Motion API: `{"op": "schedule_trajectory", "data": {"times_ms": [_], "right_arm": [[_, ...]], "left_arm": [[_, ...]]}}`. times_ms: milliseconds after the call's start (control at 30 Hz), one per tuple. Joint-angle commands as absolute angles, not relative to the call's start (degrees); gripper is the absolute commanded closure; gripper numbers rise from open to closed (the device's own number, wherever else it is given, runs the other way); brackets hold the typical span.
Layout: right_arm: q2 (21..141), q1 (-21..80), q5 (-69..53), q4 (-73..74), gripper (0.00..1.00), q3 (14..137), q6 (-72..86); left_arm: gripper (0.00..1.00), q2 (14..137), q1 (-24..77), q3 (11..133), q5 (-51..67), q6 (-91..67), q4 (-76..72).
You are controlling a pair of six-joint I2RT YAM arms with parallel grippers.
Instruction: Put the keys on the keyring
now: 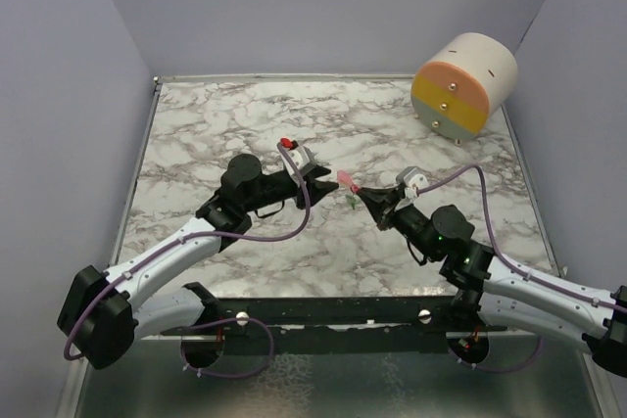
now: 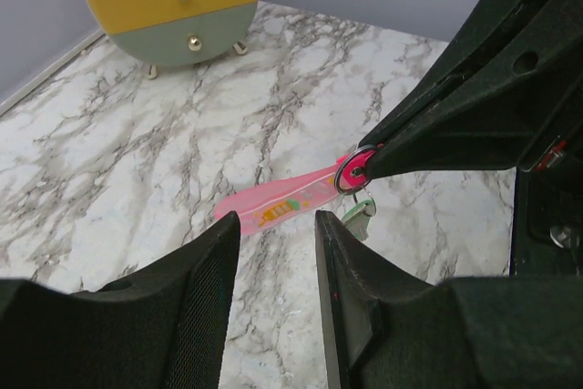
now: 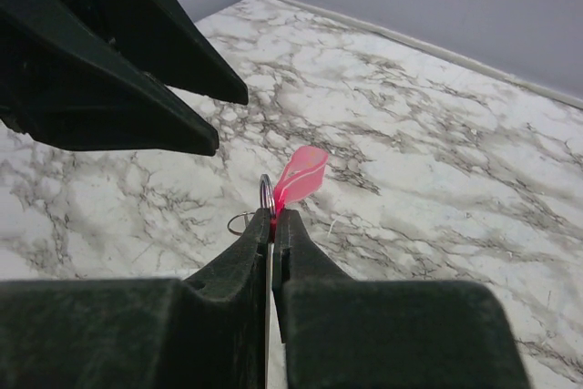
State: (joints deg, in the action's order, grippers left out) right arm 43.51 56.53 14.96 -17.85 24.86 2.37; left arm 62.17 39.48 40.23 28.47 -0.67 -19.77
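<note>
Found the right claw (image 3: 271, 220) clamped shut on the keyring (image 2: 352, 171), near the middle of the tabletop (image 1: 225, 124) and, by the look of the wrist views, lifted clear of it. Saw the pink key (image 2: 273, 205) jutting out from the ring toward the left claw (image 2: 276, 230), with its head seated at the ring. Saw the green key (image 2: 360, 216) dangling just below the same ring. Could not tell for certain whether threaded on or merely hanging against it. Found the left claw parted and gripping nothing, with tips just short of the pink key and pointed at it.

Judged the threading step close to done, at least for the pink key, with the green one in doubt. Reckoned the next move to call for the left claw to close on the pink key. If the green key is loose, a fine pinch on that tiny head by the left claw, then a steady feed into the ring's split, with the ring held firm on the right. Expected little margin, given keys far smaller than either claw.

Noted a round chest of drawers (image 1: 464, 85), banded pink, yellow and grey-green, at the far right corner, well apart from the work. Counted the crowding of the two claw tips around the ring as the only real hindrance.
</note>
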Motion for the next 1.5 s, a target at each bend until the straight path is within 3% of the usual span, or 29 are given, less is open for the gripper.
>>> {"op": "schedule_trajectory", "data": {"times_ms": [0, 1167, 1267, 1467], "right_arm": [[44.32, 56.56, 13.75, -25.15, 0.99, 24.24, 3.93], [45.84, 56.58, 5.97, -32.60, 0.99, 23.49, 3.89], [45.81, 56.53, 4.94, -32.76, 0.99, 23.34, 3.61], [45.30, 56.58, 4.89, -33.64, 0.99, 22.50, 3.43]], "left_arm": [[0.60, 62.61, 39.64, 38.93, 27.58, -6.40, -30.70], [0.67, 66.53, 42.01, 35.67, 34.29, -8.62, -40.92], [0.71, 66.45, 42.07, 35.85, 34.36, -8.44, -41.14], [0.93, 66.80, 42.14, 36.20, 35.41, -8.43, -41.36]]}}
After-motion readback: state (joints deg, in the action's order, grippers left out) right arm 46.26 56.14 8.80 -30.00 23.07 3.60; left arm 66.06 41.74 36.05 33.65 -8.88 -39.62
